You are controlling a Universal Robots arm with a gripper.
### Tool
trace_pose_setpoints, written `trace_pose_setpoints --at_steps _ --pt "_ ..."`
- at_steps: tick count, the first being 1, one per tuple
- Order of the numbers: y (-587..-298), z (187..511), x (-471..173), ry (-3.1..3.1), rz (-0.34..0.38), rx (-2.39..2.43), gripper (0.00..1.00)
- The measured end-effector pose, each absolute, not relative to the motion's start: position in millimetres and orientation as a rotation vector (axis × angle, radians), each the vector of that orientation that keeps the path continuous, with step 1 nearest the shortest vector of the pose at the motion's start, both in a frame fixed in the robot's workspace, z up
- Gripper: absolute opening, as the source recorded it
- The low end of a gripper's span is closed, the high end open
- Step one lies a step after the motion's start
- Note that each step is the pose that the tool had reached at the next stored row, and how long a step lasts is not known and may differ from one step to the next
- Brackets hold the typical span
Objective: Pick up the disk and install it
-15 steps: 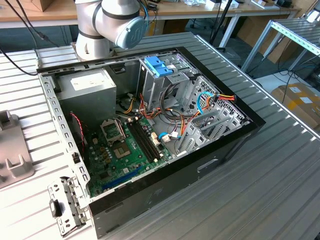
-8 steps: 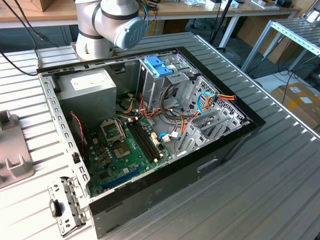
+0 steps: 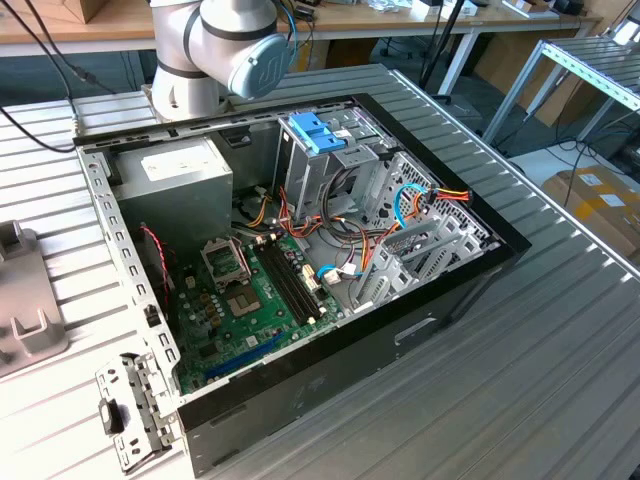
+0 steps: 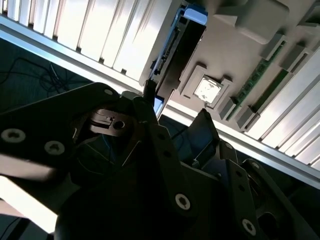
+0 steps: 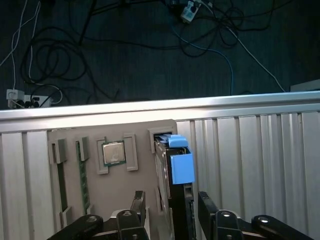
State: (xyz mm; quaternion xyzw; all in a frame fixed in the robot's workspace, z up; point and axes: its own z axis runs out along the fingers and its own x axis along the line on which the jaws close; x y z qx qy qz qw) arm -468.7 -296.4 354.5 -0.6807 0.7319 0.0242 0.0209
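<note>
My gripper [image 5: 172,197] is above the disk [image 5: 180,170], jaws spread and not pinching it.

The disk stands on its long edge in a slot at a corner of a matte grey moulded tray [image 5: 115,190], close to the edge of the ribbed aluminium table [image 5: 250,150]. It is a thin dark slab with a glossy bright blue plastic carrier capping its end. My black metal fingers [image 5: 139,205] are still above it, with a gap between. In the same tray, a square silver processor chip [image 5: 113,153] and long green memory sticks [image 5: 82,175] lie in shaped recesses.
</note>
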Motion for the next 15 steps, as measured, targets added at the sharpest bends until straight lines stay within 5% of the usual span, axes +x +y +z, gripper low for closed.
trace_pose_setpoints --at_steps 15 --pt "-288.6 343.9 -474.1 2.199 0.102 -2.161 0.54"
